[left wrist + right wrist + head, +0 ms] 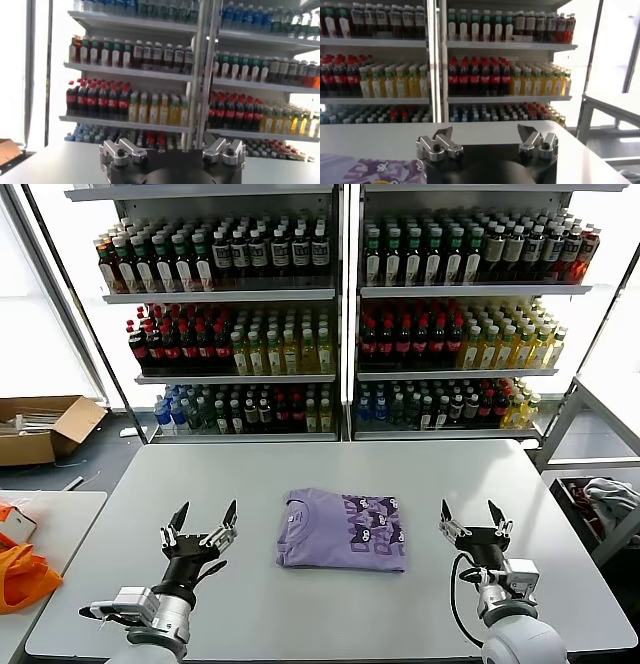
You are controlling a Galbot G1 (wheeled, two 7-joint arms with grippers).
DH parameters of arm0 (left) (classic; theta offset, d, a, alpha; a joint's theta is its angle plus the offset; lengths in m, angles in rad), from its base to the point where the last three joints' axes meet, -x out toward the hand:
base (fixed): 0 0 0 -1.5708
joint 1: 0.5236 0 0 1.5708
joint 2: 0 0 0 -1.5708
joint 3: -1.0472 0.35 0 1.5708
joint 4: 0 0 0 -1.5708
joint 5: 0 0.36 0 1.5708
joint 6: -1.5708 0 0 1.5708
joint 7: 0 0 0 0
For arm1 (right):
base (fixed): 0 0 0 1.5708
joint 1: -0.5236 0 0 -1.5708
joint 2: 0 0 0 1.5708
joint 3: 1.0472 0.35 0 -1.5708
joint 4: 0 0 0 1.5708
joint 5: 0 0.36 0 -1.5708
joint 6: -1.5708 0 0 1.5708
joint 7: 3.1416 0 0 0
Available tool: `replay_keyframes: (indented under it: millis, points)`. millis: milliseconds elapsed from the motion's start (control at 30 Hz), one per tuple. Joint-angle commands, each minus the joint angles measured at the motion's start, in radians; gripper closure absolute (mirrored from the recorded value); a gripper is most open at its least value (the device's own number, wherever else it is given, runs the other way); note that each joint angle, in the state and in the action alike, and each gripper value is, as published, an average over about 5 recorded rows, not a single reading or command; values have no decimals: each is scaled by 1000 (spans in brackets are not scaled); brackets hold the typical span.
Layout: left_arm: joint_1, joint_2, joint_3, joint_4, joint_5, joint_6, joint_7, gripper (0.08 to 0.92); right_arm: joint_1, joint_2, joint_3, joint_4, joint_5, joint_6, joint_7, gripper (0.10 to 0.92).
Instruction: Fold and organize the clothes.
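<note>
The lavender T-shirt (342,530) lies folded into a rectangle at the middle of the grey table (330,464), dark cartoon print facing up on its right half. A corner of it shows in the right wrist view (365,170). My left gripper (205,517) is open and empty above the table, to the left of the shirt, fingers pointing at the shelves. It also shows in the left wrist view (170,145). My right gripper (470,515) is open and empty to the right of the shirt, and shows in its own wrist view (487,137).
Shelves of bottled drinks (330,314) stand behind the table. An orange bag-like fabric (22,574) lies on a side table at the left. A cardboard box (45,429) sits on the floor at the far left. A metal frame (590,444) stands at the right.
</note>
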Motion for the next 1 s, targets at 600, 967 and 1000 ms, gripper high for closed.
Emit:
replay_keyframes:
  millis: [600,967,1000]
  points:
    - [25,1,-55,-25,86,6,68,177,33,24,1,0,-111,50,-38,203]
    - [41,-25,-21,-31,125,22,83,177,29,17,6,9,-116,37,-42,203]
    - [44,-26,-18,-29,132,22,85,177,28,18,5,10,-116,36,-41,203]
